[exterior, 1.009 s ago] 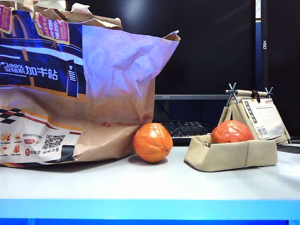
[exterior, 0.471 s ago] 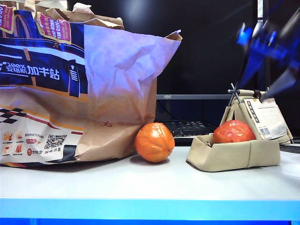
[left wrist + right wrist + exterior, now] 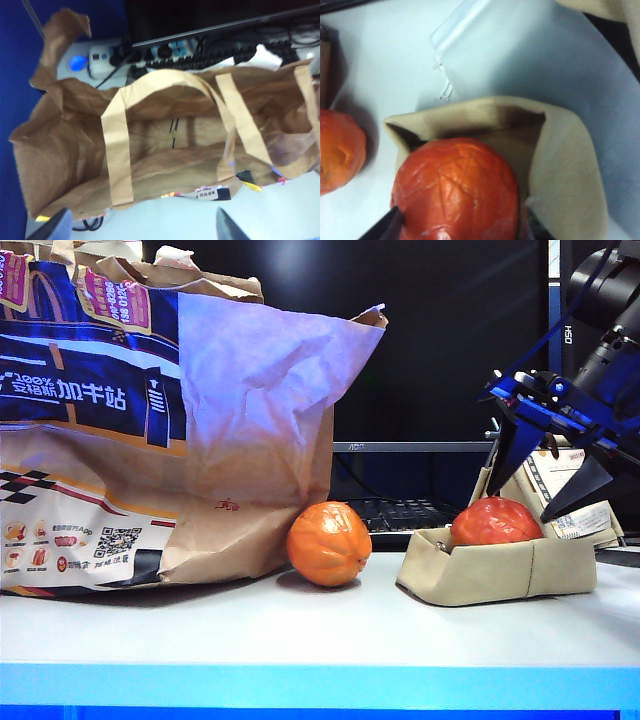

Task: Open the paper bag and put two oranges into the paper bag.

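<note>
The large brown paper bag (image 3: pixel 150 430) with its blue printed band stands at the left of the table. In the left wrist view its mouth (image 3: pixel 165 135) gapes, with two paper handles across it and nothing seen inside. My left gripper (image 3: pixel 140 232) hangs open above the bag's near rim, empty. One orange (image 3: pixel 328 543) lies on the table beside the bag, also visible from the right wrist (image 3: pixel 337 150). The other orange (image 3: pixel 495 521) (image 3: pixel 455 190) sits in a beige fabric tray (image 3: pixel 500 575). My right gripper (image 3: pixel 552 485) (image 3: pixel 462 235) is open just above it, with one finger on each side.
A black keyboard (image 3: pixel 400 512) and a dark monitor stand behind the table. A desk calendar (image 3: pixel 565 490) leans behind the tray. A power strip (image 3: pixel 100 55) lies beyond the bag. A clear plastic sheet (image 3: pixel 470 30) lies on the white table near the tray.
The right arm, out of the exterior view a second ago, swept in from the upper right and came down over the orange in the tray. The bag and both oranges stayed put.
</note>
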`<state>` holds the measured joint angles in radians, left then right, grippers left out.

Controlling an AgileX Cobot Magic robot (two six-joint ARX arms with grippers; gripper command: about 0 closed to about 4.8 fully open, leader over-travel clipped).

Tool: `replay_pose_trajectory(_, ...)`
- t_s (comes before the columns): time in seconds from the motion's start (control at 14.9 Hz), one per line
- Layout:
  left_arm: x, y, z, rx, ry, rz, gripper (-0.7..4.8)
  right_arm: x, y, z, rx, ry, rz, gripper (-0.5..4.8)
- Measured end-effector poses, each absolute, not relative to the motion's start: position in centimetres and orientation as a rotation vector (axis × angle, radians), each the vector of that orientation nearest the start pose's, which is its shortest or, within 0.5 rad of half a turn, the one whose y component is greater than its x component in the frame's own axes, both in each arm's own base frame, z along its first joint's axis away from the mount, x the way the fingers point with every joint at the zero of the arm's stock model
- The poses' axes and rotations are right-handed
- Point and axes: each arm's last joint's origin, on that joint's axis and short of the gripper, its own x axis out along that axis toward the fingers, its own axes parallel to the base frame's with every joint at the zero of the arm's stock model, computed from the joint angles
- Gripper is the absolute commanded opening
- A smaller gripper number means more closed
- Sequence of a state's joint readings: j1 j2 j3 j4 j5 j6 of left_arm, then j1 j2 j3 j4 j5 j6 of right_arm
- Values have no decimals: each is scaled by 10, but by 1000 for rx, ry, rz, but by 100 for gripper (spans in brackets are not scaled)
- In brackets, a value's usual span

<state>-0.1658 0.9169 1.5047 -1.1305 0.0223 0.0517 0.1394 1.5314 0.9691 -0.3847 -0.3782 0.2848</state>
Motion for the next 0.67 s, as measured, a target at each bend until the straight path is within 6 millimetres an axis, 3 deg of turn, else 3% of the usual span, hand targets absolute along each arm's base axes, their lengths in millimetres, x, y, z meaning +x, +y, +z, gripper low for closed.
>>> replay_pose_trajectory(0.13, 120, -21, 445, 92, 583, -198, 377, 299, 56, 211, 381, 1024, 381, 339)
replay_pose_trajectory(0.47, 135, -23, 437, 98, 658, -195, 377, 293, 82, 209, 276, 1033, 415, 339)
replay_pose_trajectory(0.67, 134, -22, 437, 109, 660, -175, 377, 300, 86, 201, 258, 1041, 409, 339)
